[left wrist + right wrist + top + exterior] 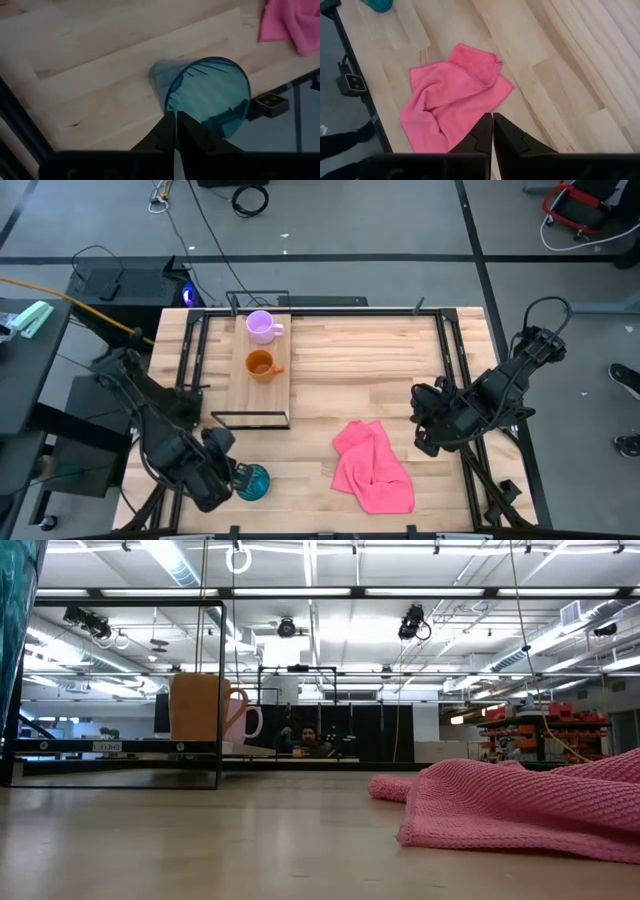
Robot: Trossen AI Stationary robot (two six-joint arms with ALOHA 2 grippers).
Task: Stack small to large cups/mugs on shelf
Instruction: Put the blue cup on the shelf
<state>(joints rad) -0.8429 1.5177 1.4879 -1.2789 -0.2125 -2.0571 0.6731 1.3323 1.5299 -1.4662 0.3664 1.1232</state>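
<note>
The teal cup [205, 97] is found near the table's near left corner, standing upright; it's probably light, stiff and slick, so the rim is best pinched. The left gripper [175, 131] is seen pressed shut just beside it, holding nothing. The right gripper [492, 131] is parked shut above the pink cloth [452, 95]. The high and low views show the purple mug [262, 326] and orange mug [261, 365] already placed on the shelf [240, 380].

Open tabletop [360, 370] between shelf [262, 385] and right gripper [428, 423], wide passage there. Pink cloth [372, 468] blocks near centre; teal cup [252, 481] sits near left, by the left gripper [226, 476]
</note>
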